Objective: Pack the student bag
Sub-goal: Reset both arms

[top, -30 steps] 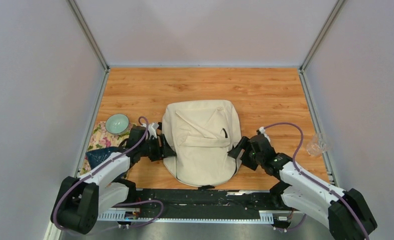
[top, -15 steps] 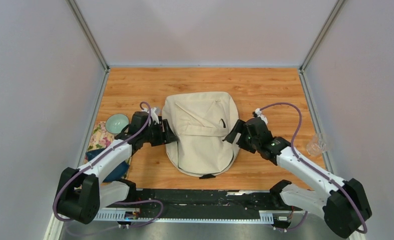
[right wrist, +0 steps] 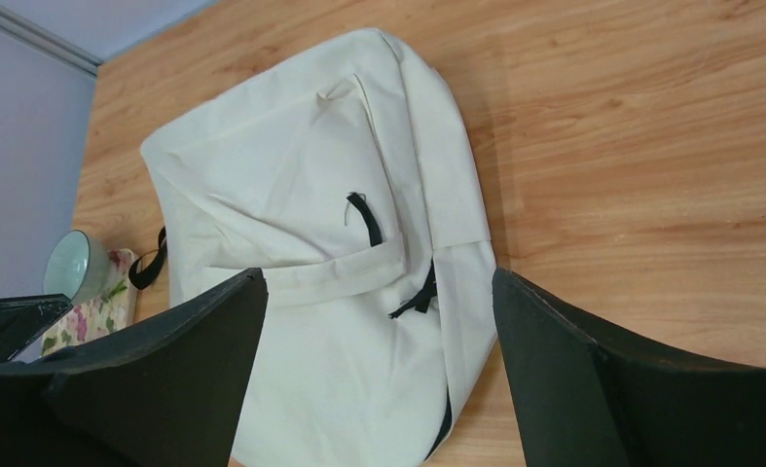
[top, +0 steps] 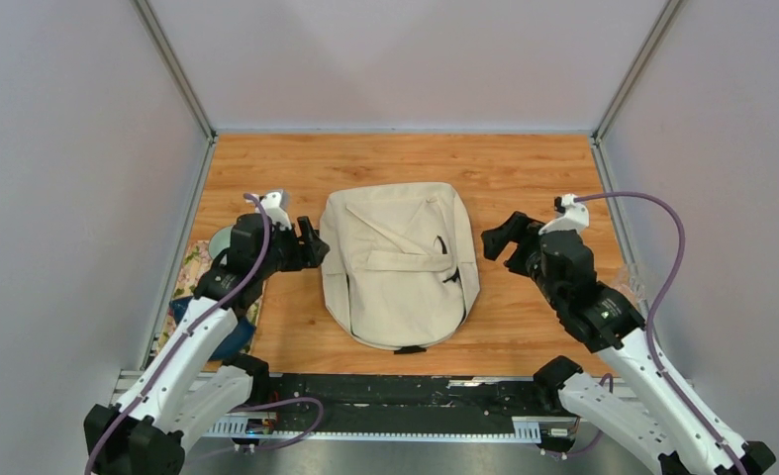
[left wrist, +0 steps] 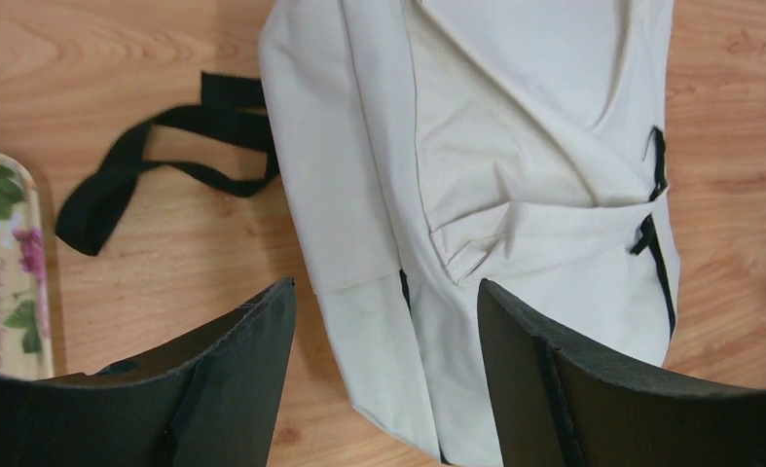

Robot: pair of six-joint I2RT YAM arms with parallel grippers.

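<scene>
Broadly, a wooden tabletop point(top: 524, 178) fills the middle of the top view, walled by pale panels on three sides. Lying flat at its centre is the student bag point(top: 395, 262), a cream fabric backpack with its front pocket facing up and its rounded end toward the bottom of the frame.

On either side of it stand the two arms. The left gripper point(top: 311, 240) sits just beside the bag's left edge, level with its upper half. Its fingers point(left wrist: 233, 370) are spread wide with nothing between them, and the bag shows through the gap. The right gripper point(top: 502, 237) is near the bag's right edge, apart from it. Its fingers point(right wrist: 593, 379) are also parted wide and hold nothing.

At the left edge of the table lies a flower-printed item point(top: 195, 272), with a dark blue object point(top: 229, 338) on its lower part, partly under the left arm. A pale green bowl point(right wrist: 75, 265) rests at the upper end of the print. A clear cup point(top: 631, 282) stands at the right edge, behind the right arm. A black strap loop point(left wrist: 116, 190) trails from the bag's left side onto the wood, and a black zipper pull point(right wrist: 364, 216) lies on the pocket.
</scene>
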